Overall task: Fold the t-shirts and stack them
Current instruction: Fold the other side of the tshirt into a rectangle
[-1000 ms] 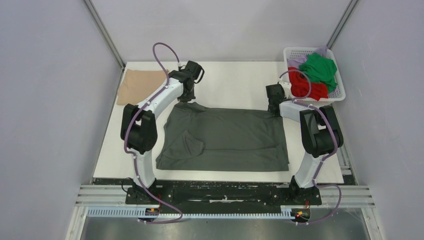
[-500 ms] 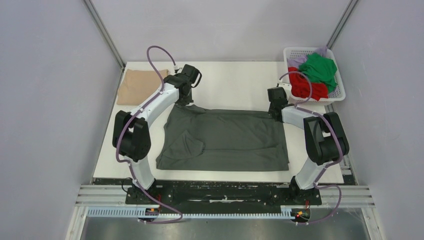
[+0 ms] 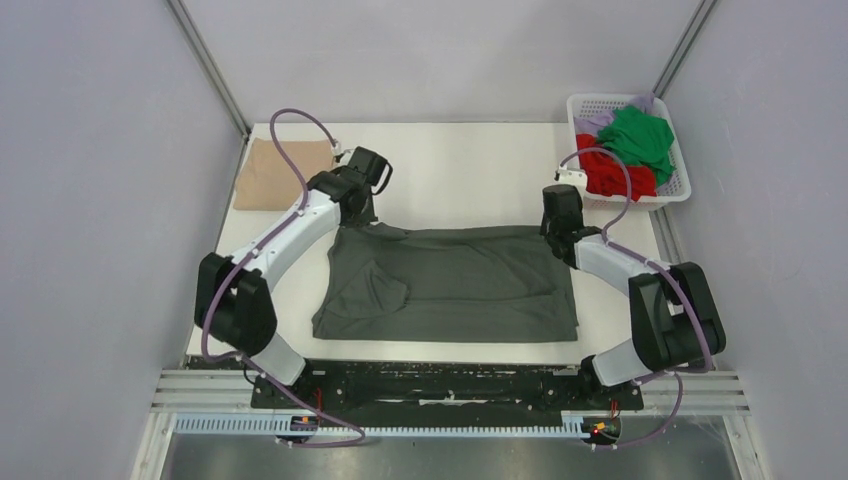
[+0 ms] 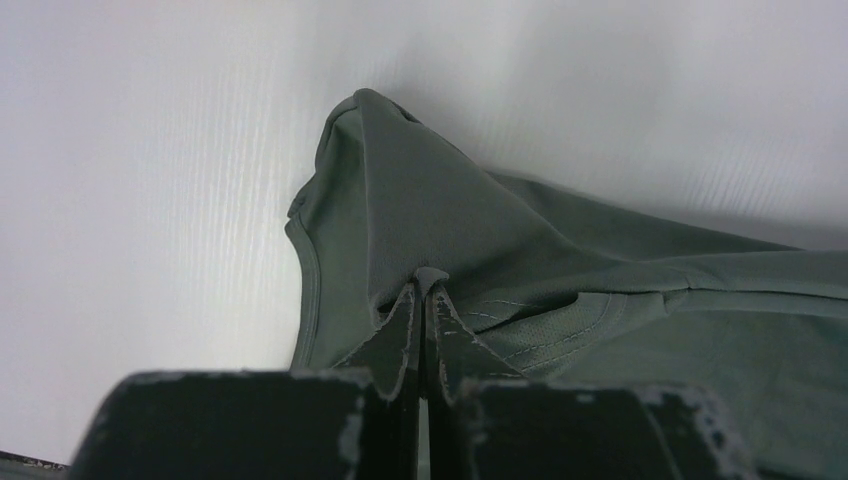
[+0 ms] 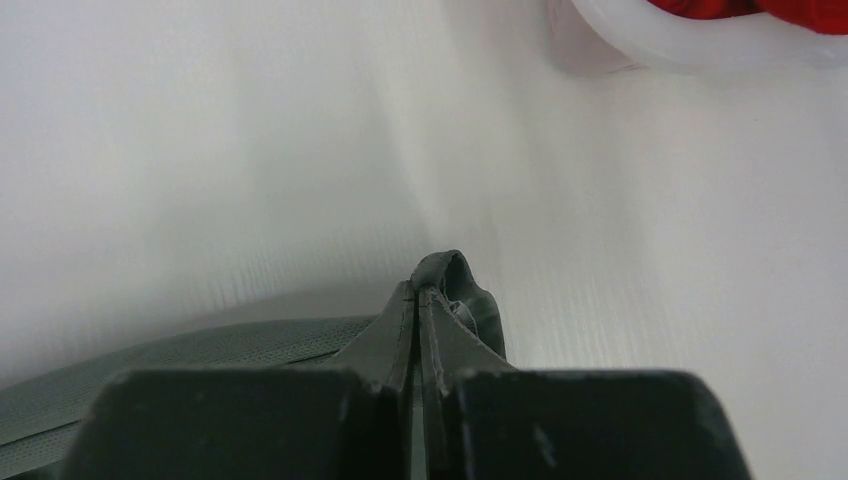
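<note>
Both pincers are clamped right down, jaws pressed together with only a pinch of cloth between them. Left pincer (image 4: 425,295) has the far left corner of the dark grey t-shirt (image 3: 450,285). The left wrist view shows something the top view can't: the fabric is tented up into a little peak at the grip, with a hem and stitching right beside the tips. Right pincer (image 5: 418,292) has a small fold of the same shirt's far right corner poking up between its tips. That wrist view also catches the white rim of the basket (image 5: 700,45) with the red t-shirt (image 5: 810,12) in it, up in the corner of the shot. The top view gives you the whole layout instead. The grey shirt lies spread across the middle of the white bench (image 3: 470,170), with a flap that looks like a sleeve lying over its left part. A folded beige-tan t-shirt (image 3: 272,172) sits at the far left corner, well apart from it. The green t-shirt (image 3: 640,135) and lilac t-shirt (image 3: 595,122) are heaped with the red one in the basket at the far right corner.
</note>
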